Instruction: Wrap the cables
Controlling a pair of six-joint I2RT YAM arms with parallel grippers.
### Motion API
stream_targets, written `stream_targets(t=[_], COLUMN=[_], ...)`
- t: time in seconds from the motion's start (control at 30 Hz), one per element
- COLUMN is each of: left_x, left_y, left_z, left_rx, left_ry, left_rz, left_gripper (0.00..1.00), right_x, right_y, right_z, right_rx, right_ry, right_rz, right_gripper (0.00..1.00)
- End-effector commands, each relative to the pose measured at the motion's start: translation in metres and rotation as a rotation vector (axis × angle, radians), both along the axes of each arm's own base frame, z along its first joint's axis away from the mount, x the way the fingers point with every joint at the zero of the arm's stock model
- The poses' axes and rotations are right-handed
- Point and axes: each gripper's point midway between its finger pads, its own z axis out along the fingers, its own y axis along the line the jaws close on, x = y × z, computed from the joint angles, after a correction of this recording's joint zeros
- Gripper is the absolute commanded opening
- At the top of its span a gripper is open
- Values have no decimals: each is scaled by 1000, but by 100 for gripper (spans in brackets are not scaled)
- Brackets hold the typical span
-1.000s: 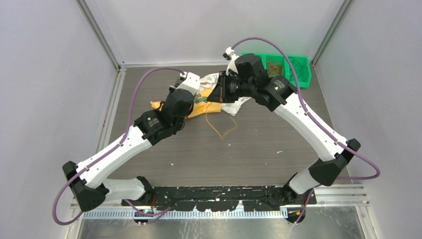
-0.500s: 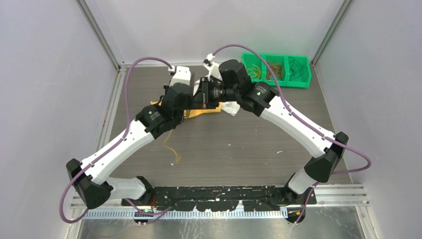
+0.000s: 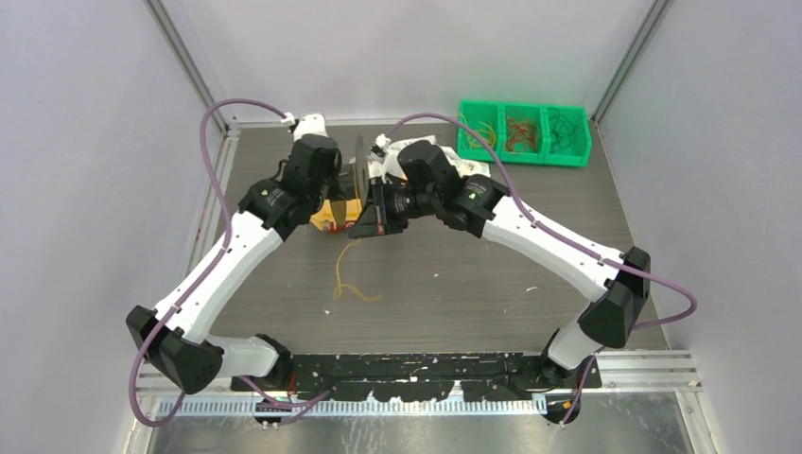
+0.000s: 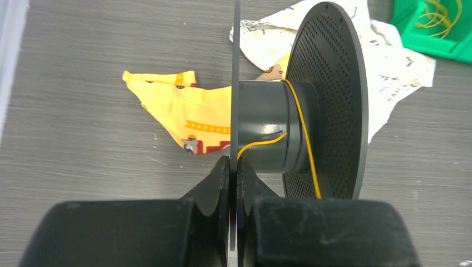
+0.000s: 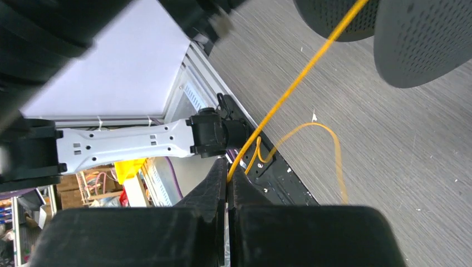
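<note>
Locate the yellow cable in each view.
Top external: yellow cable trails onto the table, left of centre.
Left wrist: wound round the black spool hub.
Right wrist: taut strand running into the shut right gripper.
Shared landmark: the black spool.

- Top view: high above the near edge, looking down over the whole surface.
- Wrist views: close-up on the black spool, shared with top.
</note>
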Motion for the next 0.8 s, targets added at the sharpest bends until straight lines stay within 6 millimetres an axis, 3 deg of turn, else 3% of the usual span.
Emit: stream_targets(t=[0.0,0.37,0.53,0.77], left_x=[4,-1,-1,-5], left_y=[-10,-16,-8,-6], left_z=[50,86,106,127], left_rx=[-278,-687,-856,-984], left_ry=[-88,-64,-83,-85], left_rz=[7,21,48,8], left_gripper=[0,0,0,0], right_x=[-12,-2,-1,8], right_y=[6,5,1,-11], right_z=[11,-12,-18,-25], right_rx=[60,20,25,97], right_ry=[-5,-5,-12,-81], right_rz=[47,-10,-39,-136], right_gripper=[1,1,9,9])
